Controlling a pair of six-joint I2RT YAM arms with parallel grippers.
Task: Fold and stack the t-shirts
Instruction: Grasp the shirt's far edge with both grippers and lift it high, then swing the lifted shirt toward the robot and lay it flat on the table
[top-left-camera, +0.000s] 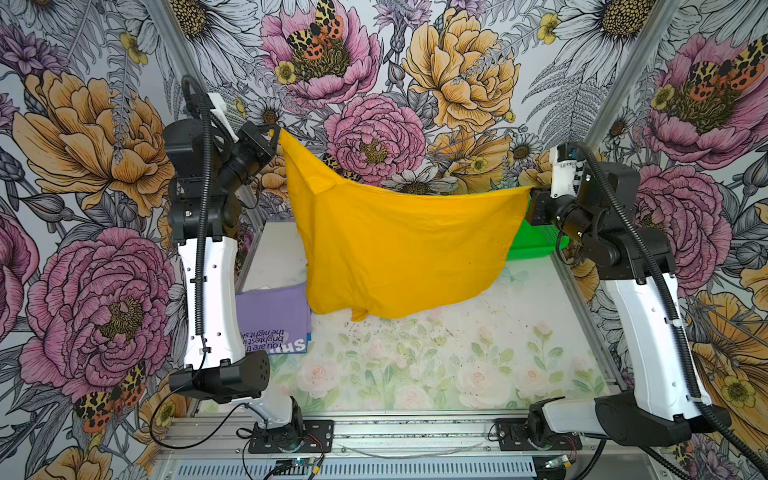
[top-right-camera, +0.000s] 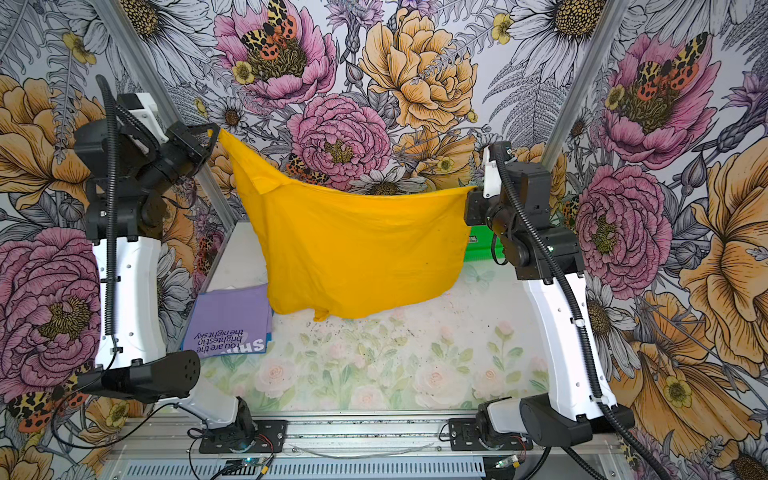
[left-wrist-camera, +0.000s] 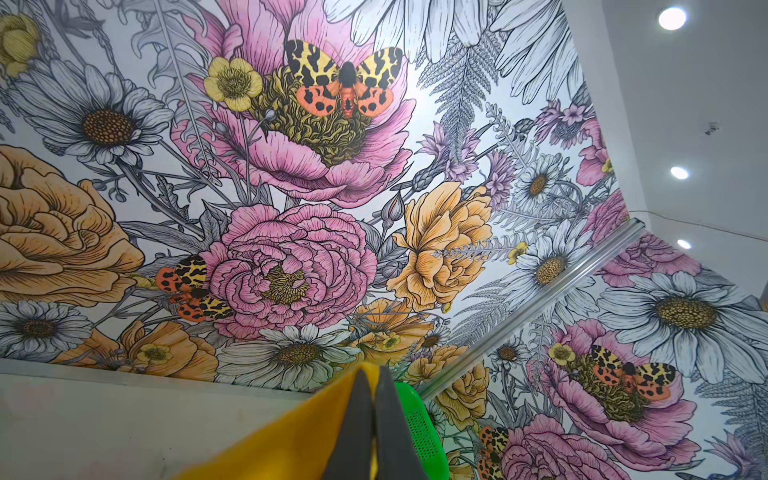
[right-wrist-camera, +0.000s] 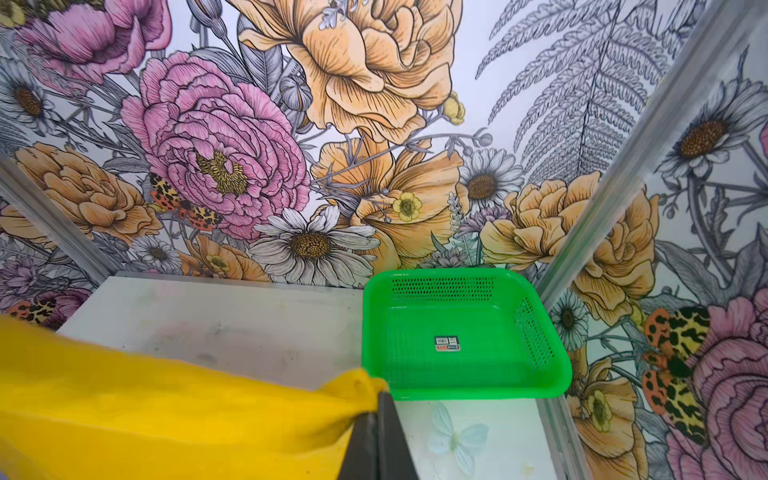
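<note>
The mustard-yellow t-shirt (top-left-camera: 399, 249) (top-right-camera: 357, 249) hangs spread in the air between both arms, its lower hem brushing the table. My left gripper (top-left-camera: 274, 132) (top-right-camera: 212, 132) is shut on its upper left corner, held high; in the left wrist view the yellow t-shirt (left-wrist-camera: 291, 440) is pinched between the closed fingers (left-wrist-camera: 357, 415). My right gripper (top-left-camera: 532, 192) (top-right-camera: 471, 192) is shut on the right corner, lower down; the yellow t-shirt (right-wrist-camera: 166, 415) bunches at the shut gripper (right-wrist-camera: 377, 395). The lavender t-shirt (top-left-camera: 274, 316) (top-right-camera: 230, 320) lies folded at the table's left, white text showing.
A green mesh basket (top-left-camera: 536, 243) (right-wrist-camera: 461, 332) stands empty at the back right corner, partly behind the yellow cloth, with a small sticker inside. Floral walls and aluminium posts (top-left-camera: 253, 216) close in the table (top-left-camera: 415, 365) on three sides.
</note>
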